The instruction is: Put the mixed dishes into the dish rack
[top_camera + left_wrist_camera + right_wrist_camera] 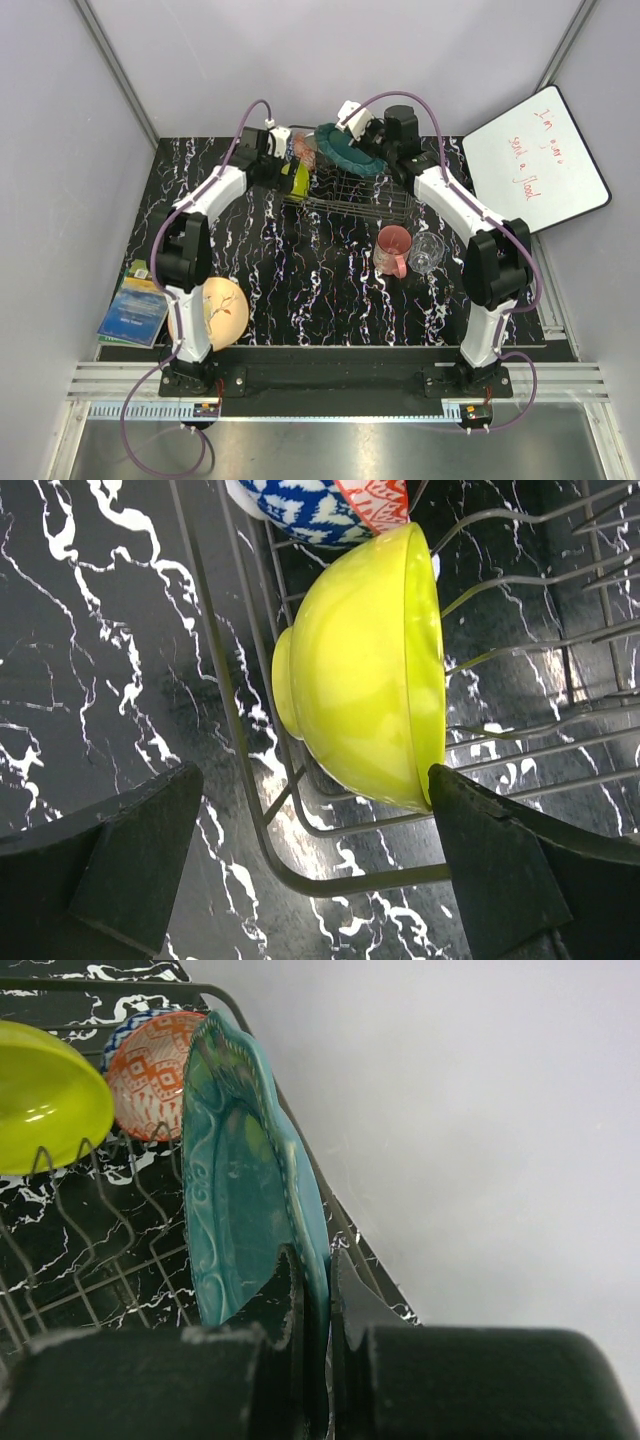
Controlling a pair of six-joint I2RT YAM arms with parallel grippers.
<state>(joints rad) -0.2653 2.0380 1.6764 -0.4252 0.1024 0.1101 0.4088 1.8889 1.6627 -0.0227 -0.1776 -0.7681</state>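
Two bowls sit in the dish rack [350,205]: the lime-yellow bowl [360,670] on edge between the wires, and the red patterned bowl [325,505] just behind it. The right fingers [355,1305] pinch the rim of the teal plate [245,1200], which is upright over the rack's far side and seemingly not yet seated. The left fingers [130,865] gape wide around the yellow bowl, holding nothing. The pink mug [392,250], clear glass [428,252] and peach floral plate [222,310] wait on the tabletop [300,290], the plate partly under the left arm. A blue-green book [135,305] lies aside.
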